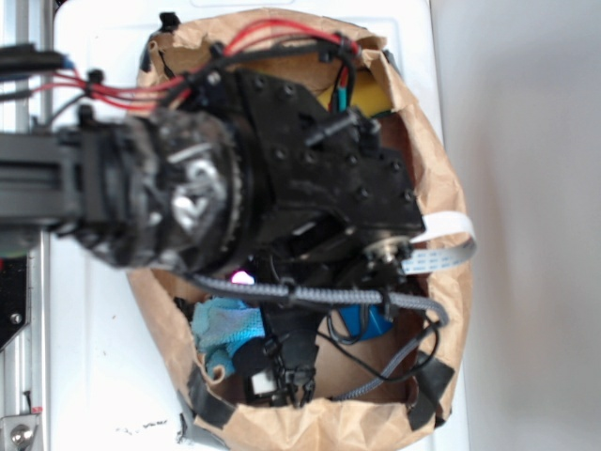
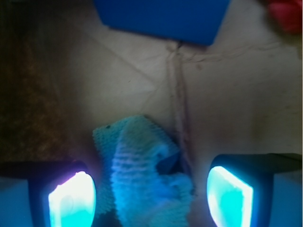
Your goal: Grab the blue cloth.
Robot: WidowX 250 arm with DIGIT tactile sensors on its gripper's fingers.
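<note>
Teal-blue and fuzzy, the blue cloth (image 2: 144,172) lies crumpled on the brown paper floor of a paper bag (image 1: 441,178), near the bag's lower left edge in the exterior view. In the wrist view its long axis runs from the gripper (image 2: 150,198) up and slightly left, narrowing to a point. The gripper's jaws are spread wide, one glowing pad on each side of the cloth, not pressing it. A glossy blue block (image 2: 161,19) sits well beyond, apart from the cloth.

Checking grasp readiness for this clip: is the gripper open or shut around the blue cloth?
Open. In the wrist view the gripper has its two lit pads wide apart, with the blue cloth bunched between them, not yet pinched.
</note>
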